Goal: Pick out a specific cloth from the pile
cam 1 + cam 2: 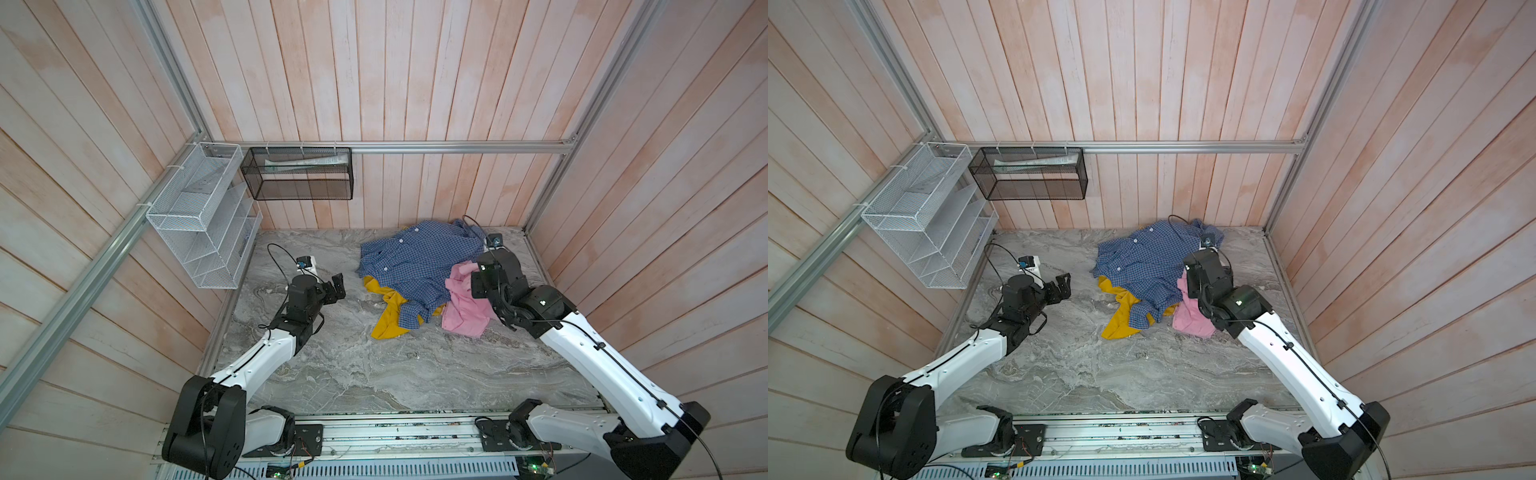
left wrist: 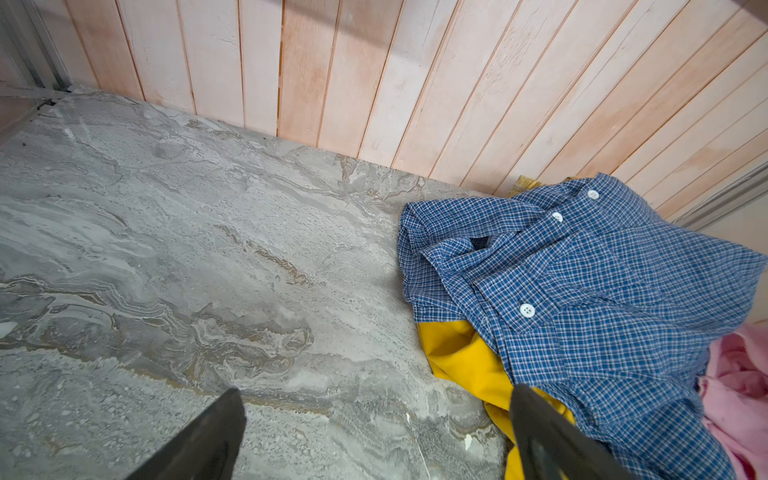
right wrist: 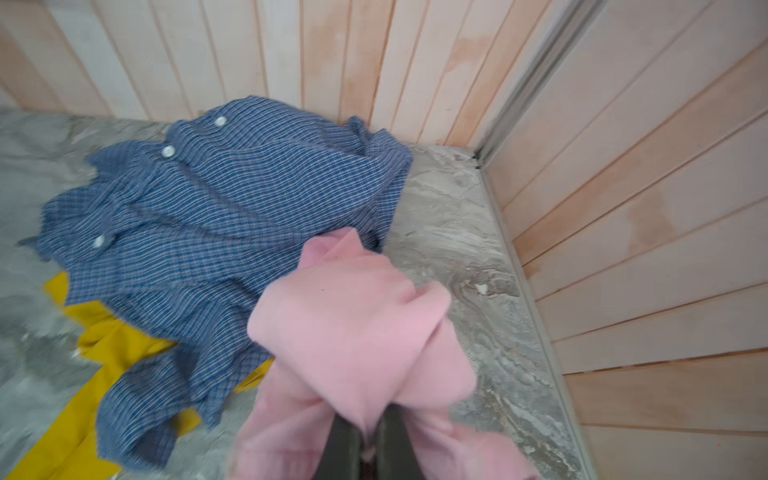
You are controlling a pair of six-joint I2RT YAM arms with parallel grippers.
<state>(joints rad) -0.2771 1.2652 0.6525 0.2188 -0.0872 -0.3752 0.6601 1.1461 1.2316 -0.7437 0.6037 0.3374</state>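
One soft pink cloth [image 3: 353, 332] — bunched, pinched in right gripper [image 3: 368, 434].

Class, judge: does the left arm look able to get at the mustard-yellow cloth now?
Probably yes: the left arm has open jaws, bare marble table lies between, and the mustard-yellow cloth pokes out beneath the blue checked shirt.

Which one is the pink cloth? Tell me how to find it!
On the grey marble table, find the pile of clothes near the far right corner. The pink cloth lies on the pile's right side, beside the blue checked shirt and the mustard-yellow cloth. It is the only plain pink one, and the right gripper is shut on it.
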